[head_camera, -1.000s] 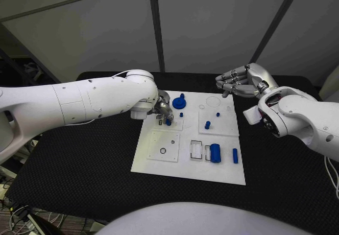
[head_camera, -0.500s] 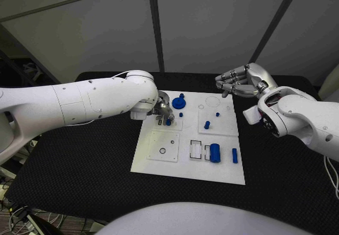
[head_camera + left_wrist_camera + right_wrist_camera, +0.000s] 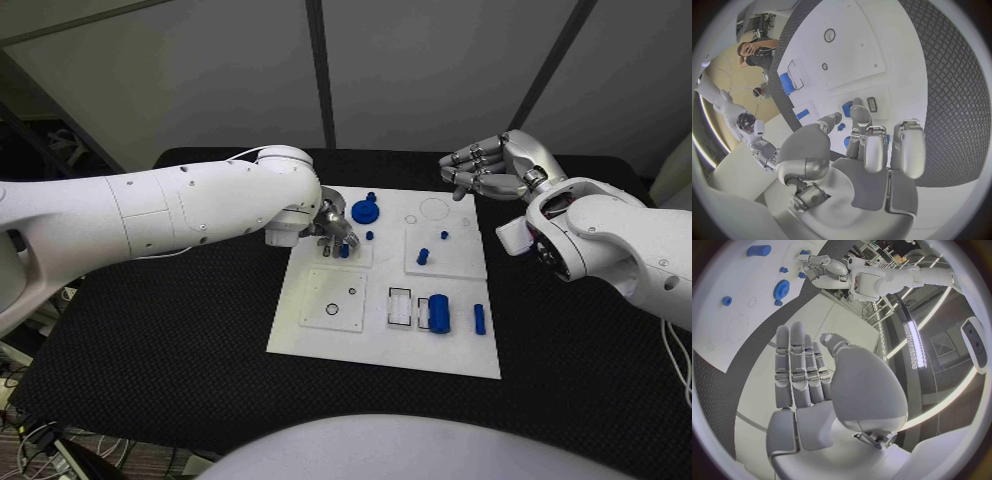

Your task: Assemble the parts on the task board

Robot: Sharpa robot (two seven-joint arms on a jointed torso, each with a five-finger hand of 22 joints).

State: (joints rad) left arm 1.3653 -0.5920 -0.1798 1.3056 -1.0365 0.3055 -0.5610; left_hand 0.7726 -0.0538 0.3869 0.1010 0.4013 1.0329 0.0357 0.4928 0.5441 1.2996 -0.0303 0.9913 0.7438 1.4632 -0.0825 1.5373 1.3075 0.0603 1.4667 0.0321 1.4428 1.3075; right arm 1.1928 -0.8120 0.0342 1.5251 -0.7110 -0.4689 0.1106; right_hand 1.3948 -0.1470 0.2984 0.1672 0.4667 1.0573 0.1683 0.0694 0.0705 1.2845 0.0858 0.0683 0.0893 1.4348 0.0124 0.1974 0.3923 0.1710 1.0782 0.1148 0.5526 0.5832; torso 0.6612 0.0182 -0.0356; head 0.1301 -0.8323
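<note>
Silver left hand (image 3: 333, 228) fingers hover over blue part (image 3: 343, 249); right hand (image 3: 488, 167) curled, empty.

The task board (image 3: 325, 335) lies mid-table (image 3: 159, 340), left hand (image 3: 333, 228) over its far-left corner, right hand (image 3: 488, 168) beyond its far-right.

Small blue parts (image 3: 438, 312) on white task board (image 3: 378, 345)

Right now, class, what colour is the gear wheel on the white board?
Blue. The gear wheel shows best in the right wrist view.
</note>
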